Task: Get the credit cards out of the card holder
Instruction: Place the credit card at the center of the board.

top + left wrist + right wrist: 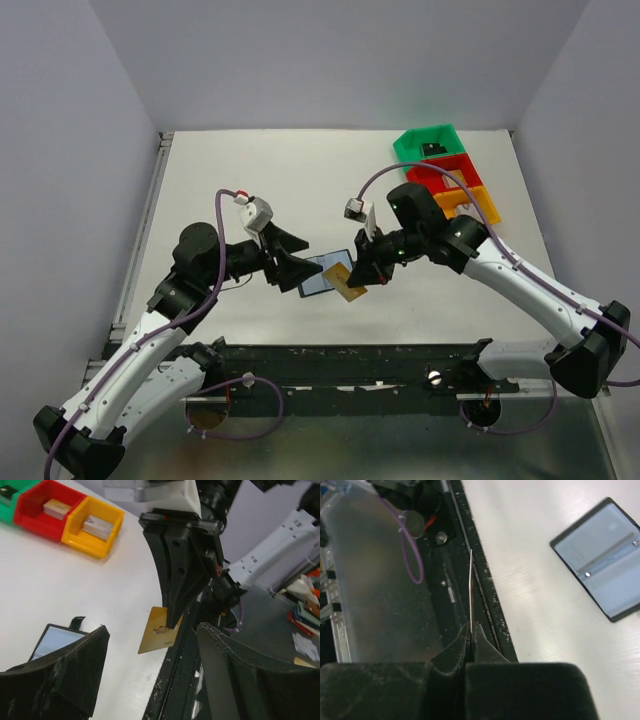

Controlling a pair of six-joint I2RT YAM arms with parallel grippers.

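Note:
The card holder [322, 277] lies open on the white table, its blue-grey inner pockets up; it also shows in the right wrist view [602, 560] and at the lower left of the left wrist view [52, 640]. My right gripper [362, 272] is shut on one gold-orange credit card [348, 284] and holds it above the table just right of the holder. That card hangs from the right gripper's fingers [175, 611] in the left wrist view [157, 635] and shows edge-on in the right wrist view [470, 590]. My left gripper [305, 258] is open and empty at the holder's left edge. The other cards are not visible.
Green [428, 143], red [447, 172] and orange [472, 203] bins with small items stand at the back right. A black rail [350, 355] runs along the table's near edge. Grey walls close in the sides.

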